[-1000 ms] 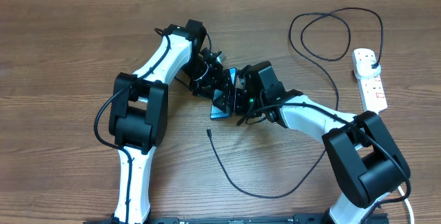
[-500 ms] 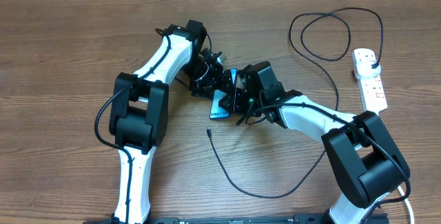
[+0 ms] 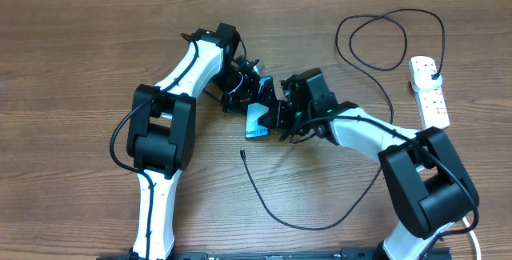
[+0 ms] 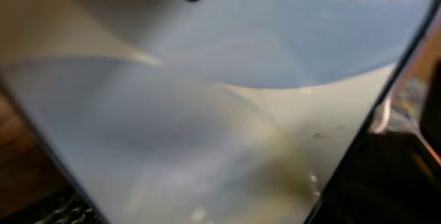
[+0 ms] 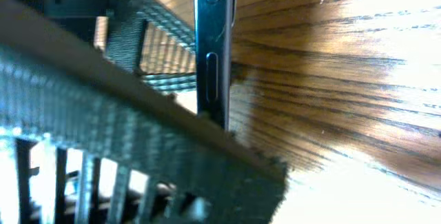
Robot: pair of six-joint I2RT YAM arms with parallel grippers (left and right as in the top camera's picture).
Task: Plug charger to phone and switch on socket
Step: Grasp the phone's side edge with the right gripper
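Two sets of fingers flanked the slim black-edged smartphone at centre frame. The right fingers pinched its thin edge, likely steadying it for the thin black charger cable's tip lying just below on the wooden tabletop. The left fingers were wide open.

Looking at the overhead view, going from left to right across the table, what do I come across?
Left arm's black elbow joint → phone → right arm's white forearm → socket. The charger runs across too much of the width to place.
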